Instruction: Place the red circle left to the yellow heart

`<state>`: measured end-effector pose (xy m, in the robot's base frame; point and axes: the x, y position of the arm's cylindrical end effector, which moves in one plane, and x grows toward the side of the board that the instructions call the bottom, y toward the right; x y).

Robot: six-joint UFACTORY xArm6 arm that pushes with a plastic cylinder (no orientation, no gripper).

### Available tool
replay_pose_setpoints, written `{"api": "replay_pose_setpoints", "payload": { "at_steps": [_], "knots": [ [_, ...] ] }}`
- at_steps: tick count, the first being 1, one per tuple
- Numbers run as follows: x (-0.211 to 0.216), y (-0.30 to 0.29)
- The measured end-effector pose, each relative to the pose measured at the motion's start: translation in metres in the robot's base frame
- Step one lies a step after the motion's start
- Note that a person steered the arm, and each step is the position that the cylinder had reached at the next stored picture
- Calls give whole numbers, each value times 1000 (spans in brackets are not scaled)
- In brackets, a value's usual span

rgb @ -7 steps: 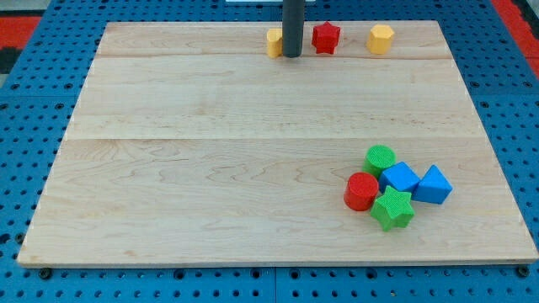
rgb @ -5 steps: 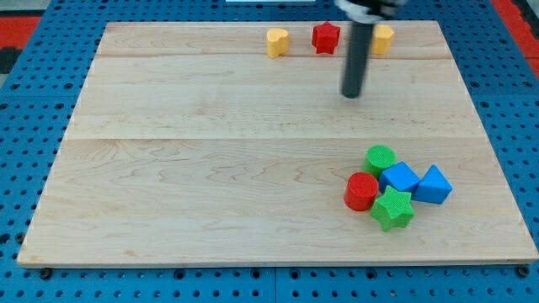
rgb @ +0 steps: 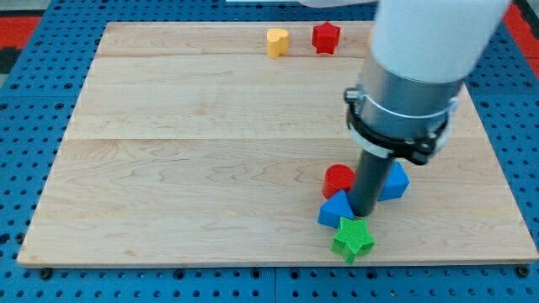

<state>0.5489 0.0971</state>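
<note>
The red circle [rgb: 338,178] lies at the view's lower right, partly hidden behind my rod. The yellow heart [rgb: 277,40] sits far off at the view's top, left of centre. My tip [rgb: 363,211] is down among the lower-right cluster: just right of the red circle, against a blue block [rgb: 336,209] on its left, with another blue block [rgb: 395,182] on its right and a green star [rgb: 353,240] just below it.
A red star [rgb: 326,36] stands right of the yellow heart at the view's top. The arm's large white and grey body covers the view's upper right and hides whatever lies there. The wooden board [rgb: 185,168] rests on a blue pegboard.
My tip swept from the view's top down into the lower-right cluster. The red circle was shoved leftward, and one blue block and the green star leftward and downward. The green cylinder and yellow hexagon are now hidden.
</note>
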Motion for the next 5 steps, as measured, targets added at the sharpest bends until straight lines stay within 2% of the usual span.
{"api": "replay_pose_setpoints", "payload": {
  "at_steps": [1, 4, 5],
  "knots": [
    [-17, -9],
    [-20, -24],
    [-49, -35]
  ]
}}
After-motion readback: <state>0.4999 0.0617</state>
